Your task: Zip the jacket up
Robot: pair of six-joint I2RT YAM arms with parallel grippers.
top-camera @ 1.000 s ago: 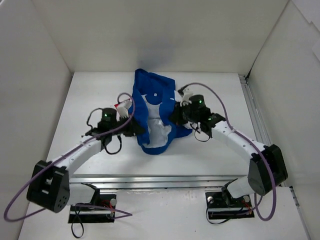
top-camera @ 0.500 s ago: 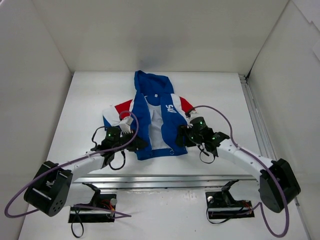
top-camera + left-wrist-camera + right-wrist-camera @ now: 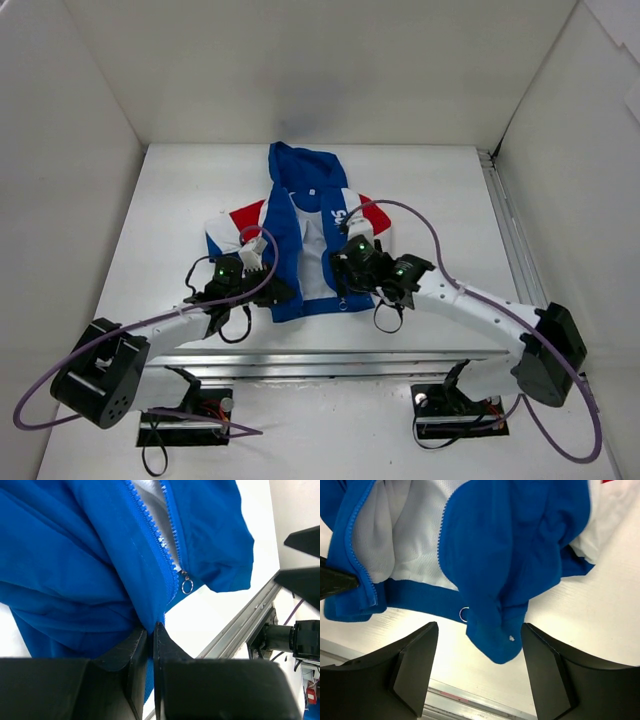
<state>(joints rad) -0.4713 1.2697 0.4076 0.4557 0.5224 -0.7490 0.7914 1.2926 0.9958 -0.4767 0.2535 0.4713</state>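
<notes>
White-walled bay, white surface (image 3: 180, 190). The jacket (image 3: 285, 210) lies flat mid-surface, hood at 12 o'clock and hem at 6. It is royal blue with red-and-white sleeves, the front open on white mesh lining. At 7 o'clock the left hand (image 3: 150, 630) is pressed together, pinching the hem. The right hand (image 3: 480, 647) is spread and holds nothing, over the 5 o'clock hem corner. Judgement: the cloth is light and limp and bunches easily, so pin the hem and take the small ring pull (image 3: 187, 586).

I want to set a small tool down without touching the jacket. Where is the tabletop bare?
Bare table lies left of the jacket up to the left wall, right of it up to the rail, and behind the hood along the back wall. It is crowded at the jacket's near edge, where the left gripper and right gripper work.
</notes>
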